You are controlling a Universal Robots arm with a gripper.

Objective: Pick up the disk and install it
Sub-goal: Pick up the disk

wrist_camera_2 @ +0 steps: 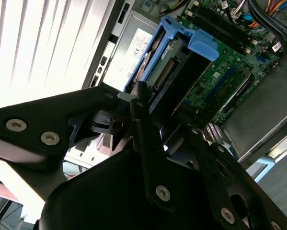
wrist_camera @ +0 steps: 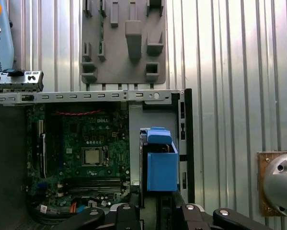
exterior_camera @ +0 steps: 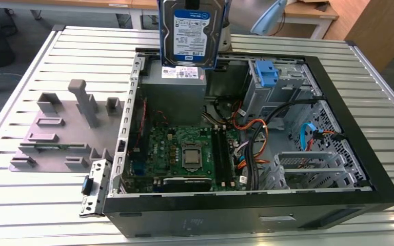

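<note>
Slatted metal table (exterior_camera: pixel 33 205) carries the whole job, with desks and floor behind it. From the exterior view's left, one grey fixture plate (exterior_camera: pixel 60 138) with upright pegs lies on the slats just beside one open computer case (exterior_camera: pixel 252 215). Inside the case sit one green motherboard (exterior_camera: pixel 183 154) and, towards the far wall, one grey power supply (exterior_camera: pixel 173 87).

Directly above that supply hangs the disk (exterior_camera: pixel 190 33), the only one in sight. It is upright with its label facing the exterior camera, lifted clear of the case and not yet seated anywhere. In the second wrist view the gripper (wrist_camera_2: pixel 165 110) is clamped on it, a black finger on each broad face.

By my reckoning it handles as a dense, rigid block. The bare metal faces are smooth enough to slip, the blue plastic frame has a little give, and the unit will not forgive a knock. The best hold is a firm pinch across the flat faces, kept away from the connector end and the circuit side.

Further to the exterior view's right stand one tall blue latch piece (exterior_camera: pixel 268 74) and one empty metal cage (exterior_camera: pixel 307 164) near the case front.
</note>
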